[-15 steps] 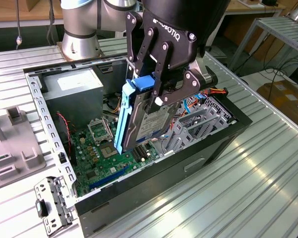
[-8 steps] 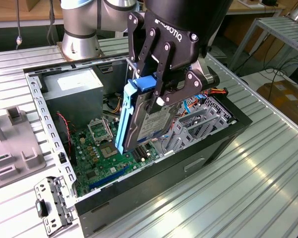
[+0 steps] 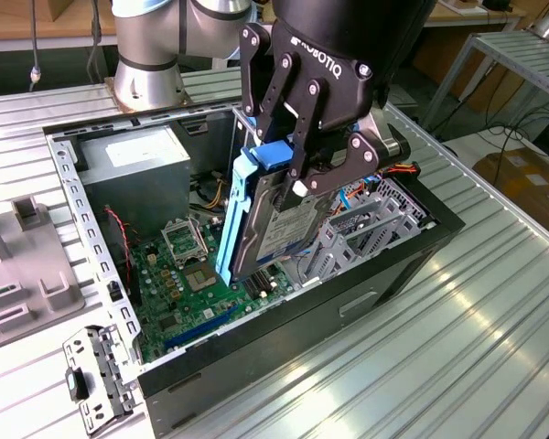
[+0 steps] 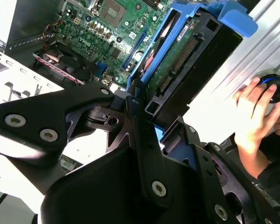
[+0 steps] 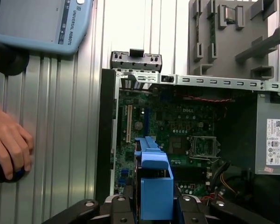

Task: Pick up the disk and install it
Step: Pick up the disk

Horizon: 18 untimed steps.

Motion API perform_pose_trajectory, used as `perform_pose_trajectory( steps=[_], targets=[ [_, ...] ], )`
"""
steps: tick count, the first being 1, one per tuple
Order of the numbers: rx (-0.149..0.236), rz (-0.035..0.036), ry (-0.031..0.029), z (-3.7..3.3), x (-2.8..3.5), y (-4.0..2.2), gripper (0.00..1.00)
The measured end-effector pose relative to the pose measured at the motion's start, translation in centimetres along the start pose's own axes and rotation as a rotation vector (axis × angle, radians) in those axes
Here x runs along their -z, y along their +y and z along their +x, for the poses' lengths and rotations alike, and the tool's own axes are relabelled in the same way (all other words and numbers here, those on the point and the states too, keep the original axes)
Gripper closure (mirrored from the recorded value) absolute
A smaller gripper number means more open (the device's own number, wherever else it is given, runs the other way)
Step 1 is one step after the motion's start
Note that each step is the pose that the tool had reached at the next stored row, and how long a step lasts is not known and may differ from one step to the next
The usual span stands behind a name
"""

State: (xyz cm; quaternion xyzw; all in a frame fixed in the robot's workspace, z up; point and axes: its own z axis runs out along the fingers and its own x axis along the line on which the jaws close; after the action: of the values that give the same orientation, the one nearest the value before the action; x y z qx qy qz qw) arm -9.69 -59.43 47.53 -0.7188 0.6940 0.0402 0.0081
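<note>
Disk [image 3: 274, 233] gripped upright in end effector [image 3: 302, 183], above open computer case [image 3: 384, 274].

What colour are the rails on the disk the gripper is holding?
Light blue rails on the disk, held by the gripper; best seen in the exterior view.

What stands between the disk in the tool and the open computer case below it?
Nothing visible. The tool holds the disk on edge over the motherboard, with the grey drive cage beside it toward the exterior view's right.
</note>
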Motion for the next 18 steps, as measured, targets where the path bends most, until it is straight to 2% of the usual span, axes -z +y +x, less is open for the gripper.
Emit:
perform_pose_trajectory(
  steps=[18],
  targets=[
    [0.000,0.0000,0.0000,0.19,0.01,-0.67,0.63]
  ],
)
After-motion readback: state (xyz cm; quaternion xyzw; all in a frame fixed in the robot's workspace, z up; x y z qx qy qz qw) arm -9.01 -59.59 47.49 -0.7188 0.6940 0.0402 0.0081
